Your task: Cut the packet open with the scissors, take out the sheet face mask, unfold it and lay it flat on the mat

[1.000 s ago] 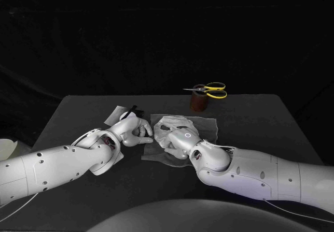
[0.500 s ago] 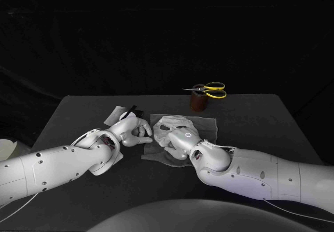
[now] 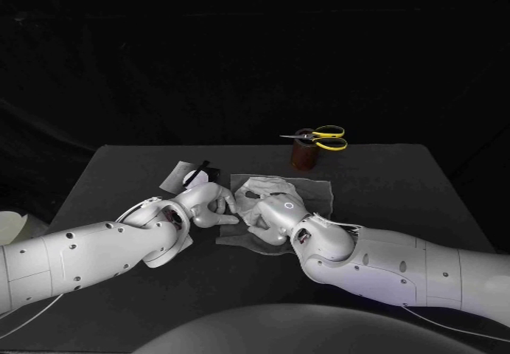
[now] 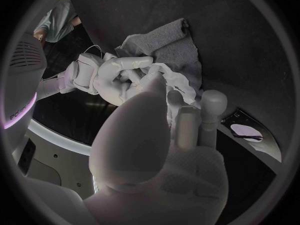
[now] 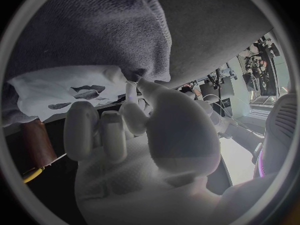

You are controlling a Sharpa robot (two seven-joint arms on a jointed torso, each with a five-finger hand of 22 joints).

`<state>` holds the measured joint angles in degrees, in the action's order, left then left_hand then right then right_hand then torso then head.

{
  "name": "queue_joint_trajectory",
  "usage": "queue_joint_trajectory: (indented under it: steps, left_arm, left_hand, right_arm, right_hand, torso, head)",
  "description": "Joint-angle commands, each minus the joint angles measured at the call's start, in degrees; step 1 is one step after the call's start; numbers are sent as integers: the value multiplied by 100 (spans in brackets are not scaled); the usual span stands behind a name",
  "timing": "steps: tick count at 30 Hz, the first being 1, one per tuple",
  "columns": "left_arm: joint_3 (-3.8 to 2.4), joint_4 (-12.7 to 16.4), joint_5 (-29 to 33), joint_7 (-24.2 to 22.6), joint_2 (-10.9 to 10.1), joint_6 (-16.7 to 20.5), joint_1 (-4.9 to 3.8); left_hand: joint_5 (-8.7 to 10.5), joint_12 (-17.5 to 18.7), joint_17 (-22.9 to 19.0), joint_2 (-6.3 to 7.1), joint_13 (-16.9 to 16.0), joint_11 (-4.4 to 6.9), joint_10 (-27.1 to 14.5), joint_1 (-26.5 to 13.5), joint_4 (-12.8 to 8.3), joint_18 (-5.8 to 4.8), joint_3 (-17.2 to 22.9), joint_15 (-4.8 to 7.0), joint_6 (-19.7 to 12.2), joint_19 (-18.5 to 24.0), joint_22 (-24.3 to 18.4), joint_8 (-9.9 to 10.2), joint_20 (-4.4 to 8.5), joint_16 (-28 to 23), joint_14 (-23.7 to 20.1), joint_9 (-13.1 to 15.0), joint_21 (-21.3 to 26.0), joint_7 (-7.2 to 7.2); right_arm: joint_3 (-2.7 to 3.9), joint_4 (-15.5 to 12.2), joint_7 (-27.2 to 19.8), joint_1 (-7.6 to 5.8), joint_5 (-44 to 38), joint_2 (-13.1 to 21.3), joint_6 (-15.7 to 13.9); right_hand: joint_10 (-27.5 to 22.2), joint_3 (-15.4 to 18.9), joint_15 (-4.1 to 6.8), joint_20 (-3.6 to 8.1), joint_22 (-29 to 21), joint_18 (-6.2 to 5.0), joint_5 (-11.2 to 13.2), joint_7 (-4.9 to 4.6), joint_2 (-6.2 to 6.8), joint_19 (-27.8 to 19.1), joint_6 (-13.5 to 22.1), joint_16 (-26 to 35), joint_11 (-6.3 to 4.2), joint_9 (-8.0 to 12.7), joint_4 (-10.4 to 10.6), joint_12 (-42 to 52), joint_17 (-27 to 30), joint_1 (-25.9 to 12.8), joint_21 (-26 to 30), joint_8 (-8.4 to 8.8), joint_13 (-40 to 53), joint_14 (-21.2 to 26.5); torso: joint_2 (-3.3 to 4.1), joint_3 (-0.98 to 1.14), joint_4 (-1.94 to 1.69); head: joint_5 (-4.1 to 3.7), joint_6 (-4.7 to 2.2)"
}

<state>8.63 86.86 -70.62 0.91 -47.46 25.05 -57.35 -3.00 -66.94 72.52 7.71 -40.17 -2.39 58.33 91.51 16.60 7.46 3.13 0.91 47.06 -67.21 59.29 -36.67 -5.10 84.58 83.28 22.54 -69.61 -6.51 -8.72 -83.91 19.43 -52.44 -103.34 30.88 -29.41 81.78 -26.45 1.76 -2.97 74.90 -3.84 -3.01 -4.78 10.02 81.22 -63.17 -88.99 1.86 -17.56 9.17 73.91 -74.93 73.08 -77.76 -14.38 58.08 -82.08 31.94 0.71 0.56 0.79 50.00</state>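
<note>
The white sheet face mask (image 3: 253, 193) lies crumpled on the grey mat (image 3: 315, 190). My right hand (image 3: 272, 214) rests on the mask's near side and pinches its edge between thumb and a finger; the right wrist view shows the mask (image 5: 65, 87) just past the fingertips (image 5: 132, 91). My left hand (image 3: 208, 206) reaches in from the left, fingers stretched to the mask's edge (image 4: 180, 83). Whether it grips the mask is hidden. The cut packet (image 3: 189, 175) lies behind the left hand. The yellow-handled scissors (image 3: 323, 136) lie across the top of a brown holder (image 3: 304, 157).
The holder with the scissors stands right behind the mat's far edge. The packet (image 4: 246, 132) lies on the black table (image 3: 404, 184) left of the mat. Bare table stretches to the right and the near left.
My left hand has moved only slightly right, by the mask's edge, with its fingers stretched out. The right hand has barely shifted on the mask.
</note>
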Motion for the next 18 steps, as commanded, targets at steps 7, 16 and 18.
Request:
queue_joint_trajectory:
  steps: [7,16,18]
  left_arm:
    - [36,10,-422,111,102,-638,6]
    - [133,-35,-545,159,160,-693,12]
    - [148,-47,-603,203,171,-792,13]
  left_hand:
    - [23,-247,492,35,-460,60,551,-369,2,-113,-163,70,293,-404,469,452,61,190,239,-436,-355,49]
    - [22,-325,630,-59,-649,124,712,-116,-45,-141,-63,130,531,-513,601,498,108,232,303,-548,-455,116]
    - [22,-316,624,-32,-641,120,702,-86,-46,-142,-63,128,526,-513,603,520,112,230,301,-568,-457,110]
  right_arm:
    - [3,24,-122,-1,134,-2,49]
    - [3,32,-123,-1,158,5,-52]
    - [3,34,-120,-1,157,9,-50]
  right_hand:
    - [663,191,123,-30,373,-11,-56,-51,106,-118,113,59,-123,12,64,1001,-1344,-211,119,68,2820,-744]
    - [660,260,113,-45,367,-15,-144,-58,47,-125,137,61,-115,12,176,988,-1343,-314,142,84,2814,-744]
    - [654,270,112,-46,361,-18,-158,-58,62,-131,152,69,-115,13,161,967,-1335,-289,153,91,2802,-742]
  torso:
    - [2,5,1]
    - [1,-4,5]
    - [-3,-1,0]
  head:
    - [-7,0]
    - [10,0]
    - [14,0]
